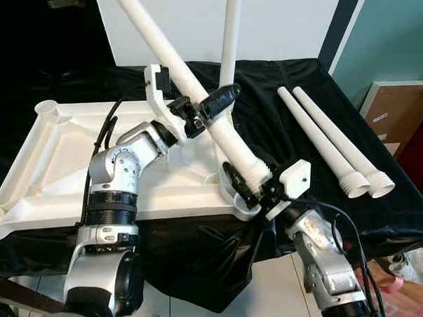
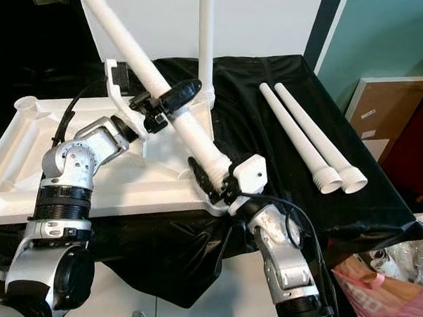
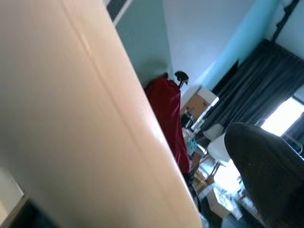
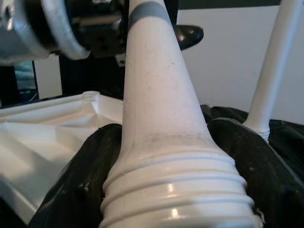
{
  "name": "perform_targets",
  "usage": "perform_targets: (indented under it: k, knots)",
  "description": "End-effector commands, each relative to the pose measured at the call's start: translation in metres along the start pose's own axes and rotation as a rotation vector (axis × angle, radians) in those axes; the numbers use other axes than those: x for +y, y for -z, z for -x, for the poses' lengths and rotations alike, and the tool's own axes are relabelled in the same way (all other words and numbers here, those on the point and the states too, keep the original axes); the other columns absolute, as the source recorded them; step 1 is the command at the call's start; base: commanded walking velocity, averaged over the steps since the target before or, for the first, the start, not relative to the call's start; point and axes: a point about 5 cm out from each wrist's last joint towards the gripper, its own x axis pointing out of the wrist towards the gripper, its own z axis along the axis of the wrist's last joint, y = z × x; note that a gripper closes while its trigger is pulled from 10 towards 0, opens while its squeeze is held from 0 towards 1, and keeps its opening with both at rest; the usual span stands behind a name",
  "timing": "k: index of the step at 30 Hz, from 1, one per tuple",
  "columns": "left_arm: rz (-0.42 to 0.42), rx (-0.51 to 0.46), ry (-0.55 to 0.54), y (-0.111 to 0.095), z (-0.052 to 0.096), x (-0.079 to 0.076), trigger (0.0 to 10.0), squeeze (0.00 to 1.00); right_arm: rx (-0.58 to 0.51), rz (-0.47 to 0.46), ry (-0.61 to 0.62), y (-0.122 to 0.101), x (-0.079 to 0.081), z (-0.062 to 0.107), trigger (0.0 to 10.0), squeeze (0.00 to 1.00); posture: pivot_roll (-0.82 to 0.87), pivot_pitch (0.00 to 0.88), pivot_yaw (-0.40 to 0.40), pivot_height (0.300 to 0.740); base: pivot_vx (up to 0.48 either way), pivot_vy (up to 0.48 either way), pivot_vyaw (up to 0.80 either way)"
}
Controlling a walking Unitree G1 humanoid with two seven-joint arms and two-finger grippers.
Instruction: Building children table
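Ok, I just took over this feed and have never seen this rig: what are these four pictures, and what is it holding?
The two wide pictures come from a stereo camera on a humanoid robot's head, looking down at its own silver arms. The other two come from cameras on its wrists, looking along each claw.

In front lies an upside-down white tabletop on a black cloth. One white leg already stands upright at its far corner. Two spare legs lie side by side on the cloth to the right.

Both claws hold a third leg, tilted. The left claw grips it around mid-shaft; the right claw grips it just above the threaded end, close to the tabletop's near right corner. The right wrist view shows those threads up close between the black fingers. The left wrist view shows the pale shaft very near, with the room behind.
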Motion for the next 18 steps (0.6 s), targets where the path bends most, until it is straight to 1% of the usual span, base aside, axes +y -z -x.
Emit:
perform_targets:
  k: [1,2,3,5,6,11,16,17,18]
  knots:
    - [-0.016,-0.028,0.025,-0.008,-0.003,-0.004,10.0,0.0,0.036,-0.008,-0.016,0.006,0.003,0.002,10.0,0.0,-0.05,0.06,0.016,0.74,0.0,0.0,0.0]
    - [-0.009,-0.031,-0.006,-0.01,-0.002,0.0,0.0,0.0,0.04,-0.006,-0.013,0.007,0.002,0.003,10.0,0.0,-0.05,0.061,0.016,0.74,0.0,0.0,0.0]
    - [-0.009,-0.031,-0.006,-0.01,-0.002,0.0,0.0,0.0,0.04,-0.006,-0.013,0.007,0.002,0.003,10.0,0.0,-0.05,0.061,0.016,0.74,0.0,0.0,0.0]
    - [0.006,-0.052,-0.059,-0.013,0.001,0.008,0.0,0.0,0.052,-0.003,-0.004,0.008,0.0,0.004,10.0,0.0,-0.05,0.061,0.016,0.74,0.0,0.0,0.0]
    - [0.011,-0.06,-0.068,-0.014,0.002,0.01,0.0,0.0,0.055,-0.003,-0.002,0.009,-0.001,0.005,10.0,0.0,-0.05,0.061,0.016,0.74,0.0,0.0,0.0]
    - [0.012,-0.062,-0.064,-0.013,0.003,0.009,0.0,0.0,0.062,-0.01,0.013,0.01,-0.003,0.006,10.0,0.0,-0.05,0.06,0.015,0.74,0.0,0.0,0.0]
    - [0.008,-0.062,-0.077,-0.013,0.004,0.011,0.0,0.0,0.085,-0.027,0.028,0.013,-0.004,0.007,10.0,0.0,-0.05,0.054,0.008,0.74,0.0,0.0,0.0]
    - [0.007,-0.062,-0.079,-0.013,0.004,0.012,3.3,0.0,0.093,-0.039,0.025,0.014,-0.004,0.008,10.0,1.0,-0.05,0.053,0.007,0.74,0.0,0.0,0.0]
    - [0.002,-0.062,-0.086,-0.014,0.004,0.012,10.0,0.0,0.097,-0.042,0.025,0.015,-0.004,0.01,10.0,1.0,-0.04,0.052,0.006,0.74,0.0,0.0,0.0]
